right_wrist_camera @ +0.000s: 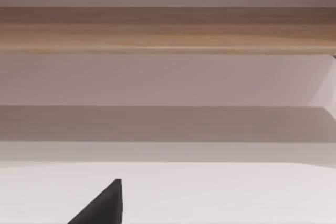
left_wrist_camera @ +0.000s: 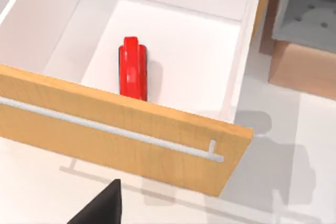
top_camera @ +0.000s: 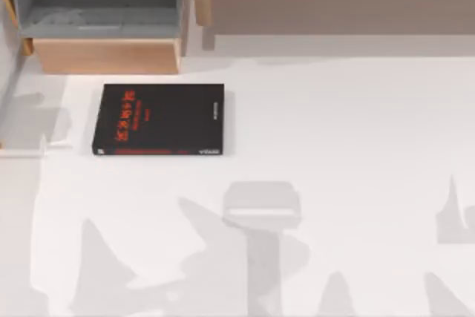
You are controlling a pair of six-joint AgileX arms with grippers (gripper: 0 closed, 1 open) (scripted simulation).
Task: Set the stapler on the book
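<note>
The small bright red stapler (left_wrist_camera: 133,68) lies inside the open white drawer (left_wrist_camera: 220,40) with a wooden front, while the flat black book (top_camera: 159,119) with red lettering rests on the white worktop (top_camera: 341,146); I cannot tell either hand's state.

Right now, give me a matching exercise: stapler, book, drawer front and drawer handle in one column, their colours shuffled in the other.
Things:
1. stapler
2. book
3. drawer front
4. drawer handle

Colours:
A. light wood
B. bright red
C. white
D. black with red lettering

Pairs: 1-B, 2-D, 3-A, 4-C
</note>
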